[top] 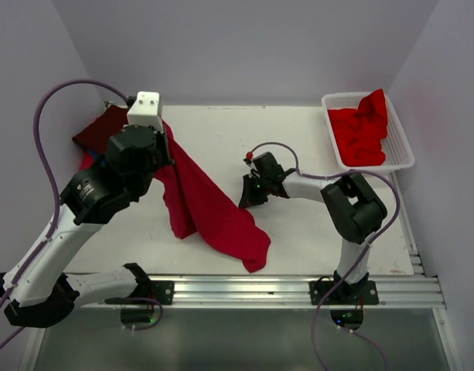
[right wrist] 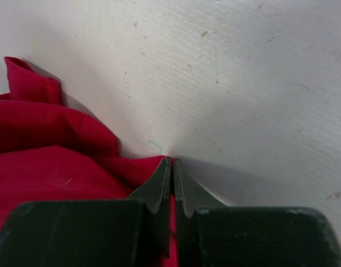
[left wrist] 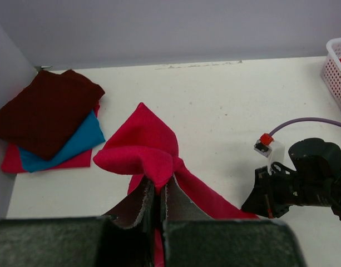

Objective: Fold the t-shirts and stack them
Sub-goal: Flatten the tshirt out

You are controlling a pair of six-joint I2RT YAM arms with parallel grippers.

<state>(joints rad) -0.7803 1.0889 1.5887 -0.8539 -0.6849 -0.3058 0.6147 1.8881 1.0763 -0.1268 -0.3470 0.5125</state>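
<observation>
A crimson-pink t-shirt (top: 213, 212) stretches across the table's middle, bunched and partly lifted. My left gripper (left wrist: 158, 186) is shut on a raised fold of it (left wrist: 142, 144); in the top view this gripper (top: 168, 151) holds the cloth's far-left end above the table. My right gripper (right wrist: 172, 162) is shut on the shirt's edge (right wrist: 53, 167) down at the table surface, at the cloth's right side (top: 243, 199). A folded stack lies far left: dark maroon shirt (left wrist: 48, 108) on top, teal blue (left wrist: 75, 143) under it, pink-red (left wrist: 45, 162) at the bottom. Bright red shirts (top: 364, 131) fill the basket.
The white lattice basket (top: 403, 143) stands at the back right; its corner shows in the left wrist view (left wrist: 336, 69). Walls close in the left, back and right. An aluminium rail (top: 244, 290) runs along the near edge. The right arm's purple cable (top: 279, 147) loops above the table.
</observation>
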